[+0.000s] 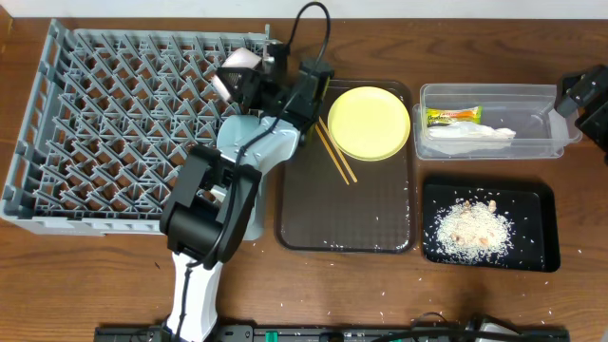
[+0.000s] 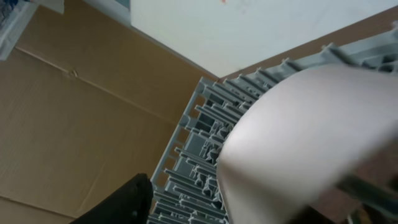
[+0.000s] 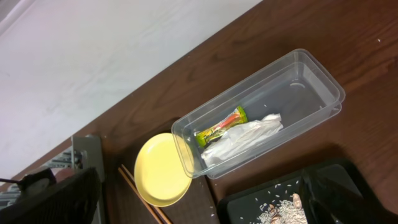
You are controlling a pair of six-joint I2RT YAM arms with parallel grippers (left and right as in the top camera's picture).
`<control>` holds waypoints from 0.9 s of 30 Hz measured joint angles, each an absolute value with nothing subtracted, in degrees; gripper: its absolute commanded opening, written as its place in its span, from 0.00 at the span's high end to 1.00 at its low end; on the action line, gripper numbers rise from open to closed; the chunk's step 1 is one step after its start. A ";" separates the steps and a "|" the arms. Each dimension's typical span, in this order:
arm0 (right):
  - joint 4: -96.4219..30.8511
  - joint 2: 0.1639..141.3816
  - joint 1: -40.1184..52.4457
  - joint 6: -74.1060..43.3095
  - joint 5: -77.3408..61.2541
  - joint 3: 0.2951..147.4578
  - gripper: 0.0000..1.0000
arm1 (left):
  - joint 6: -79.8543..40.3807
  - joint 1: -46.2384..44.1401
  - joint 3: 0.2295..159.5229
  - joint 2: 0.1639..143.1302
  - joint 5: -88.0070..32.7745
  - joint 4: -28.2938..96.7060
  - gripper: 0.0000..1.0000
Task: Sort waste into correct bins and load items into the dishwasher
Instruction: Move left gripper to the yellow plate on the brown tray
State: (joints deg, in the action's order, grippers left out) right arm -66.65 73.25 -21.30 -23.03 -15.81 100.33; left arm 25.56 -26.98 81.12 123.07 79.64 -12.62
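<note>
Racking the white cup [image 1: 237,66]
Left fingers [image 2: 370,188] stand part open around it; seat it mouth-down between pegs, rack's [image 1: 114,123] 2 o'clock corner

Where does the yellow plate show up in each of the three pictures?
Overhead: the yellow plate sits at the top right of the brown tray, near the picture's middle.
Left wrist: not in it.
Right wrist: the plate is at the lower left.
Shared landmark: the clear tub, just right of the plate in both views.
</note>
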 measured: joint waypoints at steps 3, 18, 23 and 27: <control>-66.65 73.25 -21.30 -23.03 -15.84 100.33 0.01 | 25.58 -27.88 81.10 121.93 79.40 -12.38 0.40; -66.67 73.25 -21.30 -23.03 -15.84 100.33 0.01 | 18.48 -32.25 81.03 118.69 67.68 5.76 0.31; -66.65 73.25 -21.30 -23.03 -15.84 100.33 0.01 | 7.62 -32.88 81.73 114.32 53.74 21.43 0.31; -66.65 73.25 -21.30 -23.03 -15.81 100.33 0.01 | -1.93 -32.71 84.88 106.37 37.34 27.92 0.31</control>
State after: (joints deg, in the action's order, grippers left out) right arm -66.65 73.25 -21.30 -23.03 -15.81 100.33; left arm -1.93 -32.71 84.88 106.37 37.34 27.92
